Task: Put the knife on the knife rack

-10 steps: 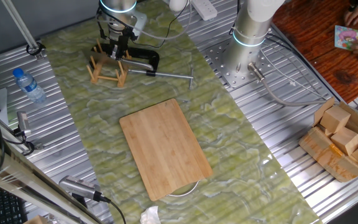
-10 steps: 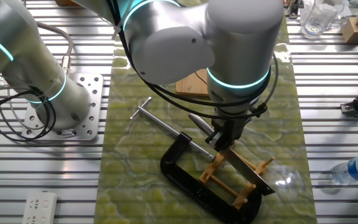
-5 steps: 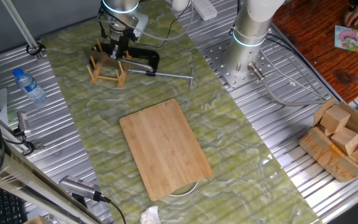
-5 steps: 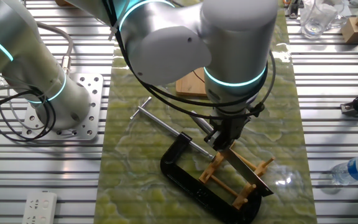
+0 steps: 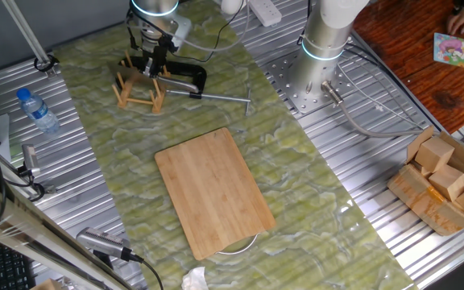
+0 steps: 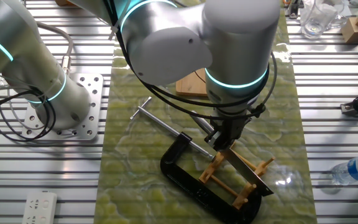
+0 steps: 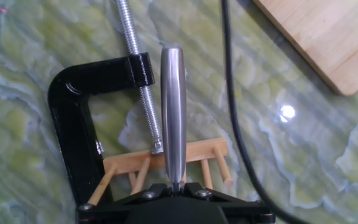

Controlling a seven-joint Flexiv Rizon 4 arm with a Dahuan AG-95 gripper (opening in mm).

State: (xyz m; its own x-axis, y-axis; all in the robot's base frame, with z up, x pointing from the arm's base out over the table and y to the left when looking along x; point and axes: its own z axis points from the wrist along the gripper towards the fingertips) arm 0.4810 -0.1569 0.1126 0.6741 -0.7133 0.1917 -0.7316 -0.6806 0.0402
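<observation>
Nothing on the table has shifted since a second ago, and my arm has barely stirred: it stands over the far end of the green mat, wrist pointing straight down, my pincer (image 6: 224,144) low above the knife rack (image 6: 236,176). In the hand view the slim silver handle of the knife (image 7: 173,112) runs up out of my fingers, so I am closed on it; from the other fixed view the dark blade lies slanted across the rack, among the upright pegs, though I cannot tell whether it is seated between them. One knife, one rack. One black C-clamp (image 6: 194,185) lies just beside the rack, its frame curving round the rack's far side and its threaded rod (image 7: 137,62) ending close to the wooden frame. One bamboo cutting board (image 5: 213,190) lies in the middle of the mat, well apart from the rack. One plastic water bottle (image 5: 37,109) stands on the slatted metal off the mat's edge.
</observation>
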